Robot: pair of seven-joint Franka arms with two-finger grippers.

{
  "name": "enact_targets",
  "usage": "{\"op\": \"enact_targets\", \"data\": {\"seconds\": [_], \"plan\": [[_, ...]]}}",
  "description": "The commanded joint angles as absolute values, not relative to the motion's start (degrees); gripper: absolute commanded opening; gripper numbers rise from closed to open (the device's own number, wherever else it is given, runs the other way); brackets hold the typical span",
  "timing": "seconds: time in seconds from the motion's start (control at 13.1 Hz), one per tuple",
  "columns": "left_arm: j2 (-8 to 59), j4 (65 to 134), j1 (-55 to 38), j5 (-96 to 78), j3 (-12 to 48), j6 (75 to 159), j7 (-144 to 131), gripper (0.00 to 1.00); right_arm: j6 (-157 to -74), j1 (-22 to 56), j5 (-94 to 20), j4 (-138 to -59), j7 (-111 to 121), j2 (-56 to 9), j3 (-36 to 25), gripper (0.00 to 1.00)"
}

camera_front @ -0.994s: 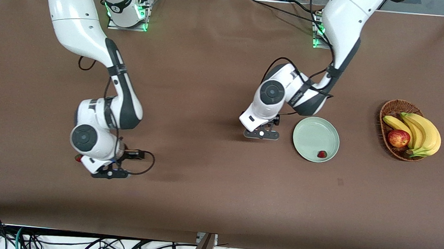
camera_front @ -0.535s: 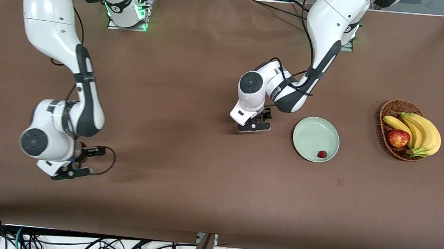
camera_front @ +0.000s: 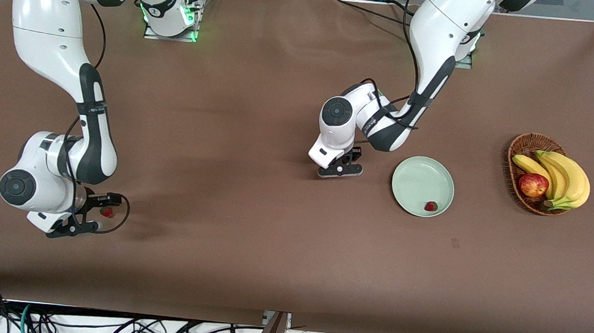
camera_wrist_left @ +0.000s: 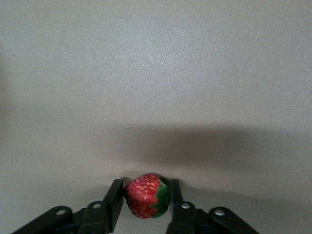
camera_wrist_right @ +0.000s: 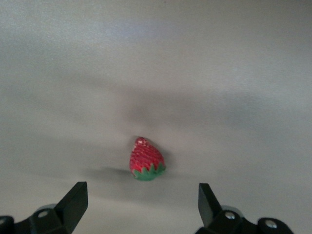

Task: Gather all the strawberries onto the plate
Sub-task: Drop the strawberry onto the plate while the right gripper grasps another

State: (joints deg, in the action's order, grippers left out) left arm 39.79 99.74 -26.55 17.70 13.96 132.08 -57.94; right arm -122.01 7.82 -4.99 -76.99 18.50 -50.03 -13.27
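My left gripper (camera_wrist_left: 145, 207) pinched a strawberry (camera_wrist_left: 146, 196) beside the plate (camera_front: 411, 175), which held another berry (camera_front: 431, 206) near its rim. My right gripper (camera_wrist_right: 141, 204) gaped wide over a third strawberry (camera_wrist_right: 145, 159) on bare table (camera_front: 250, 236).

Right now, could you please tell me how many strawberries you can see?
3. One strawberry lies in the plate; one sits between the left gripper's fingers beside the plate; one lies on the table under the open right gripper, at the right arm's end.
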Motion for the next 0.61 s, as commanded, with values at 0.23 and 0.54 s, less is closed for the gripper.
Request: {"op": "enact_targets", "data": {"seconds": [0.23, 0.54], "plan": [[35.0, 98.36, -21.9, 18.2, 13.97, 124.4, -49.09, 0.14, -126.21, 7.65, -5.98, -77.96, 19.42, -50.89, -12.74, 0.98], [30.07, 97.82, -14.43, 13.46, 13.98, 117.61, -28.8, 0.14, -126.21, 7.56, -5.98, -77.96, 19.42, -50.98, -12.74, 0.64]]}}
